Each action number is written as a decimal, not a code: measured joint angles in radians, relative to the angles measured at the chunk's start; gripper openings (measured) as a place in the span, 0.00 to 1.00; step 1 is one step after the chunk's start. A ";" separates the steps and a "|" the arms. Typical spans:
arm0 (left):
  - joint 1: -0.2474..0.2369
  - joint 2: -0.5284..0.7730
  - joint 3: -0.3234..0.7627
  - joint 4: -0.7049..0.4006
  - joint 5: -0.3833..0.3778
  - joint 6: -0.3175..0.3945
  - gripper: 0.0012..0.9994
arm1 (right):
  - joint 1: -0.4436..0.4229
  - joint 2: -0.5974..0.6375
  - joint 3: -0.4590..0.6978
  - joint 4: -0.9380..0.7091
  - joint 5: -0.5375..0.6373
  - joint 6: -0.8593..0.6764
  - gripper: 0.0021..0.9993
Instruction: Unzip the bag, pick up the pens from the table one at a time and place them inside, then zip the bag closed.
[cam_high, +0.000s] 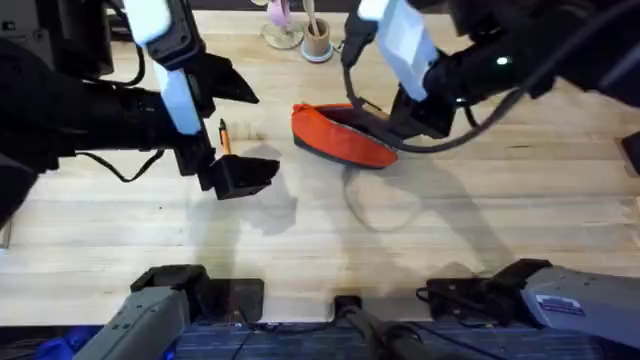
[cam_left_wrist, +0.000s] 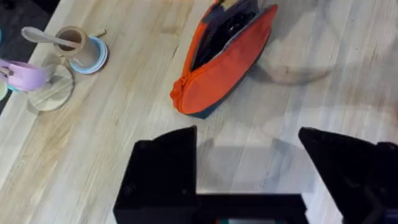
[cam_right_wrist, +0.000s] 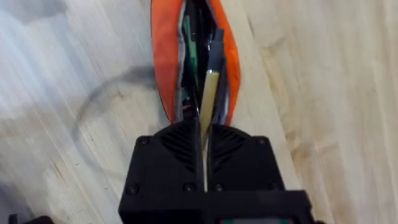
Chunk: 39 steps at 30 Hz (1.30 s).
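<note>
Nearest us, the right pincer (cam_right_wrist: 204, 146) pinches a pen (cam_right_wrist: 208, 99) over the unzipped bag (cam_high: 340, 135) at centre frame. We judge loading underway; next, release. Left pincer (cam_left_wrist: 249, 180) hangs spread beside another pen (cam_high: 224, 135).

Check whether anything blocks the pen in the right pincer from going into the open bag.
Nothing visible does. The right pincer is shut on a yellow pen right at the unzipped mouth of the orange bag, the pen's tip already over the opening. Other pens lie inside, but the gap looks open.
</note>
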<state>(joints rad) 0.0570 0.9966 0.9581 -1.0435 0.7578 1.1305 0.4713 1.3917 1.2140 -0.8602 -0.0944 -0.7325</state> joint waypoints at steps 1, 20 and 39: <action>0.000 0.000 0.000 0.000 0.000 0.000 0.99 | 0.001 0.016 0.000 0.007 0.000 -0.003 0.03; 0.000 0.000 0.000 -0.005 0.000 0.000 0.99 | 0.001 0.178 0.000 0.105 -0.061 -0.055 0.03; 0.000 0.000 0.000 -0.005 0.000 0.000 0.99 | 0.001 0.277 0.000 0.194 -0.086 -0.151 0.03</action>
<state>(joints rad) 0.0570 0.9966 0.9581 -1.0485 0.7574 1.1305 0.4728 1.6691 1.2140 -0.6664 -0.1802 -0.8837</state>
